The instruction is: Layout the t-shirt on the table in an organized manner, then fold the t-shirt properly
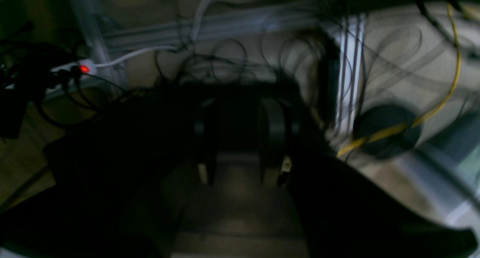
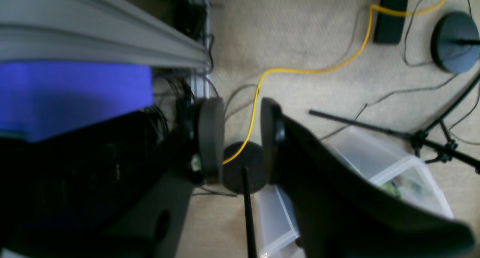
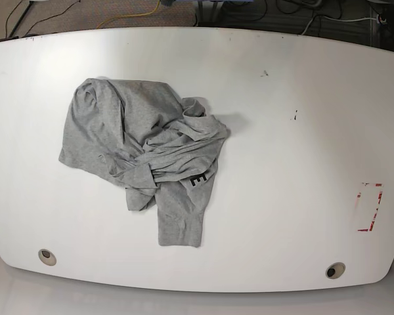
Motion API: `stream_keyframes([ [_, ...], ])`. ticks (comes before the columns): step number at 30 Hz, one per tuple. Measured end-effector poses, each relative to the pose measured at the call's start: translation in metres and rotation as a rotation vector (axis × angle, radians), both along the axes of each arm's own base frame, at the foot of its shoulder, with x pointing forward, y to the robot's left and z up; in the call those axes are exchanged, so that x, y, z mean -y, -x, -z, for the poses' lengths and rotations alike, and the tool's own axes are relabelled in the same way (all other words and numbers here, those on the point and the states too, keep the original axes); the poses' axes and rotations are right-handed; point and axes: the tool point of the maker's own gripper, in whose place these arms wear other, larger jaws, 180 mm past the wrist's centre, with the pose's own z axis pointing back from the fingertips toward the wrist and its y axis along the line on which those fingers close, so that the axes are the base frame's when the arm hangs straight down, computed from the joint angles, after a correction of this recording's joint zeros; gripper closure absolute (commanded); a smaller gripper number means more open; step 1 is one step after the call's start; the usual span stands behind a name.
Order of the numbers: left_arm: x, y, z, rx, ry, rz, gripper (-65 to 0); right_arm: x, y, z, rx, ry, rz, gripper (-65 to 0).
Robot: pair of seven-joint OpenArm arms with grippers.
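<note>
The t-shirt (image 3: 144, 157) is lying crumpled left of centre on the table (image 3: 282, 131), one long fold pointing near; my right gripper (image 2: 242, 138) and left gripper (image 1: 240, 138) are hanging parted, holding nothing.

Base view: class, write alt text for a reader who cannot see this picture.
A heather-grey t-shirt lies crumpled and twisted on the left half of a glossy white table, one part trailing toward the near edge. Two round grommet holes sit near the front corners, and a red-lined rectangular mark is at the right. No robot arm shows.

left wrist view dim and blurred, right wrist brighter but soft; base view evenly lit, edges bowed.
</note>
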Motion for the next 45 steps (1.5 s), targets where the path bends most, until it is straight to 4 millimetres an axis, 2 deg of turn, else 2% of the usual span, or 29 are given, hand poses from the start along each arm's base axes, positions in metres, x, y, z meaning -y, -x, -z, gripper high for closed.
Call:
stream_keyframes([
  [12,-0.017,-0.004,-0.047,0.063,0.007,0.034,-16.0,0.013,-0.001,-0.043,0.063,0.051,-0.019,-16.0],
  [21,-0.012,-0.011,-0.069,0.102,0.026,0.055,-16.0,0.02,-0.003,-0.065,0.091,0.079,-0.035,-16.0],
  [26,-0.012,-0.014,-0.088,0.131,0.017,0.066,-16.0,0.011,-0.007,-0.078,0.114,0.066,-0.058,-16.0],
  [33,-0.007,-0.023,-0.107,0.167,0.022,0.081,-15.8,0.001,-0.029,-0.105,0.199,0.017,-0.004,-16.0],
  [41,-0.02,-0.051,-0.143,0.284,0.015,0.003,-15.8,0.01,-0.063,-0.133,0.273,0.048,-0.016,-16.0],
  [45,-0.02,-0.064,-0.159,0.332,0.031,-0.015,-15.8,0.013,-0.084,-0.15,0.334,0.065,-0.021,-16.0],
])
